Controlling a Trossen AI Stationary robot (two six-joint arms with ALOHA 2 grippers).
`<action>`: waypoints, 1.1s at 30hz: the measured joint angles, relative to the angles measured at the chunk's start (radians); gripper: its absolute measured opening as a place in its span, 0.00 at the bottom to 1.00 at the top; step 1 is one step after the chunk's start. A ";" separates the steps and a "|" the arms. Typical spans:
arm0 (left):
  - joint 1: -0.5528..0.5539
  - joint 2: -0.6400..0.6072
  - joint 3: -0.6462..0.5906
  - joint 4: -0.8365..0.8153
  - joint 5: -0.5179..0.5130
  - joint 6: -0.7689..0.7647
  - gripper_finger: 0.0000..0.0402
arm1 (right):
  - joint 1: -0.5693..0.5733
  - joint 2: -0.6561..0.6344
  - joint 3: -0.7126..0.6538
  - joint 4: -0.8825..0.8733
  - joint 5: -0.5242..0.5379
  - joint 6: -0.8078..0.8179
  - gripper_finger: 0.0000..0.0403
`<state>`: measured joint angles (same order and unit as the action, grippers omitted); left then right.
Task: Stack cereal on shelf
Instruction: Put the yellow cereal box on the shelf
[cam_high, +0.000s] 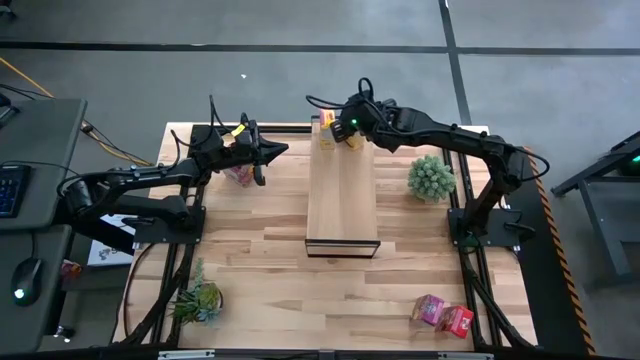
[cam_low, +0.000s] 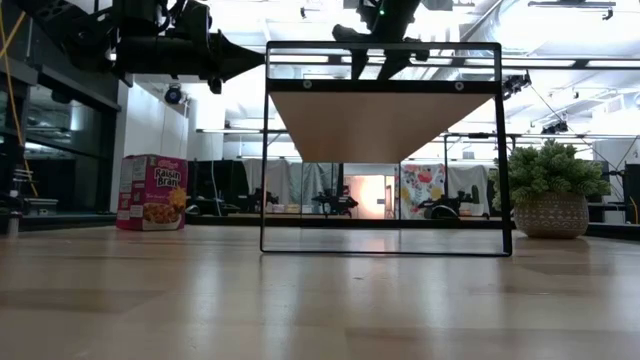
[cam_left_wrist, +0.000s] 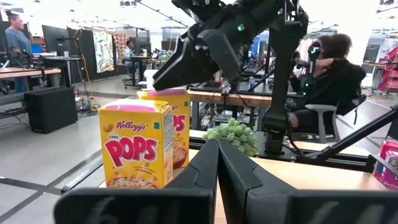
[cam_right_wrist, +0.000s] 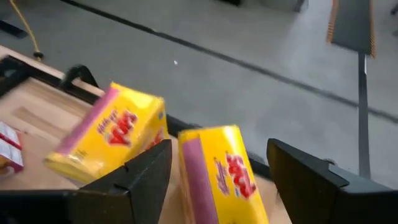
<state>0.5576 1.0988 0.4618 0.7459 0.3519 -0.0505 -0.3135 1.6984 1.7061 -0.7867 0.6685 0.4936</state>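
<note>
We read "Kellogg's Corn Pops" on two yellow cereal boxes at the shelf's top end, right gripper fingers spread around one, left gripper fingers together, and "Raisin Bran" at left.

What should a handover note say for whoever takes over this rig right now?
Right gripper: open around one yellow cereal box at the far end of the shelf, second yellow box beside it.
Left gripper: shut, empty, hovering left of the shelf above the Raisin Bran box on the table.
Done: two yellow boxes on the shelf.
Left: Raisin Bran box, plus two boxes at the table's near right corner.
</note>
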 joint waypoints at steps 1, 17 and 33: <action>0.000 0.000 0.000 0.000 0.000 0.000 0.00 | 0.002 -0.005 0.000 0.021 0.000 -0.019 0.64; 0.000 0.000 0.000 -0.009 0.000 0.001 0.00 | 0.016 -0.197 -0.060 -0.353 0.136 -0.014 0.44; 0.000 0.000 0.000 0.024 -0.017 0.002 0.00 | -0.106 -0.600 -0.932 0.720 -0.219 -0.120 0.01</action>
<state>0.5577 1.0992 0.4618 0.7700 0.3348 -0.0490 -0.4200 1.0988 0.7741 -0.0665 0.4491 0.3737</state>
